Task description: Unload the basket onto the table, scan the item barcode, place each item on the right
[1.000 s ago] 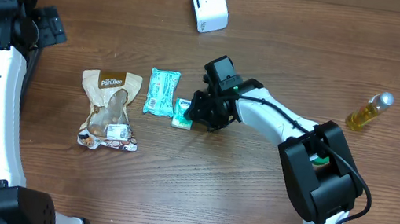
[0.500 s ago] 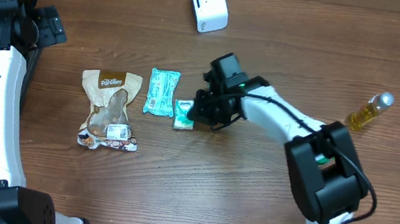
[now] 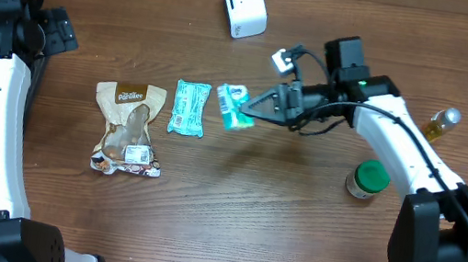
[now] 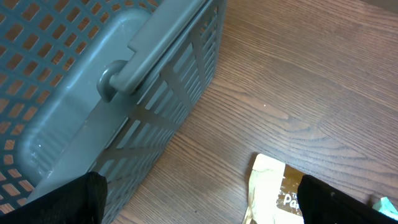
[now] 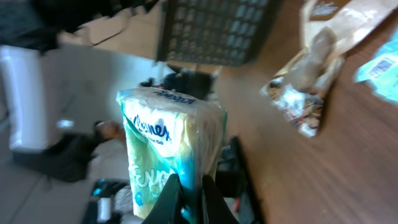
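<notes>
A small green and white tissue pack (image 3: pixel 233 105) hangs in the air above the table, pinched at its edge by my right gripper (image 3: pixel 252 109). The right wrist view shows the same pack (image 5: pixel 171 143) standing upright, with the right gripper (image 5: pixel 191 200) shut on its lower edge. The white barcode scanner (image 3: pixel 244 4) stands at the back of the table, beyond the pack. My left gripper (image 4: pixel 202 208) is wide open with nothing in it, over the table beside the basket at the far left.
A grey slatted basket (image 4: pixel 74 93) fills the far left. A brown snack bag (image 3: pixel 127 129) and a teal packet (image 3: pixel 189 107) lie left of centre. A green-lidded jar (image 3: pixel 366 180) and a yellow bottle (image 3: pixel 432 129) stand at the right.
The right gripper closed on the tissue pack and lifted it off the table, the arm swinging up and right. The jar now shows. The left arm has not moved.
</notes>
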You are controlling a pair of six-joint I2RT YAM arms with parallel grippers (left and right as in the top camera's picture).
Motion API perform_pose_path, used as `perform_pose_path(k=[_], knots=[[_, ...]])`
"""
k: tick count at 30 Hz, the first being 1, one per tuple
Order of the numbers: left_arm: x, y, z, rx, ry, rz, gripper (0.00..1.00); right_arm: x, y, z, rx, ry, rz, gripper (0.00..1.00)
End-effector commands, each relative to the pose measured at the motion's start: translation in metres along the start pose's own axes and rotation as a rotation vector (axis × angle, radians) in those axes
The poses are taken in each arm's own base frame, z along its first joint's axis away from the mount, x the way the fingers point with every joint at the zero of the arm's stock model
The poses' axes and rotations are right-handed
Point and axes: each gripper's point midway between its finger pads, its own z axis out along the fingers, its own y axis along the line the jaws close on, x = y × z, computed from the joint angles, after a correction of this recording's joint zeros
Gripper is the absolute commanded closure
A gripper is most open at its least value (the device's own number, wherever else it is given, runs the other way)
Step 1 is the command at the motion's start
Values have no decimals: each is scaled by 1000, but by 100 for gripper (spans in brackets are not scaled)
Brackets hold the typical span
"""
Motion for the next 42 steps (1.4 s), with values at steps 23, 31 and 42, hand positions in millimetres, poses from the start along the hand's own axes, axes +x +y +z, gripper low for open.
perform_pose_path(k=[23, 31, 42], knots=[[-5, 2, -2, 1, -13, -5, 1, 52, 37, -43, -51, -86, -216, 96], [-4, 1, -2, 1, -13, -4, 0, 52, 37, -43, -51, -86, -211, 96], [-4, 1, -2, 1, -13, -4, 1, 51, 37, -43, -54, -89, -208, 96]])
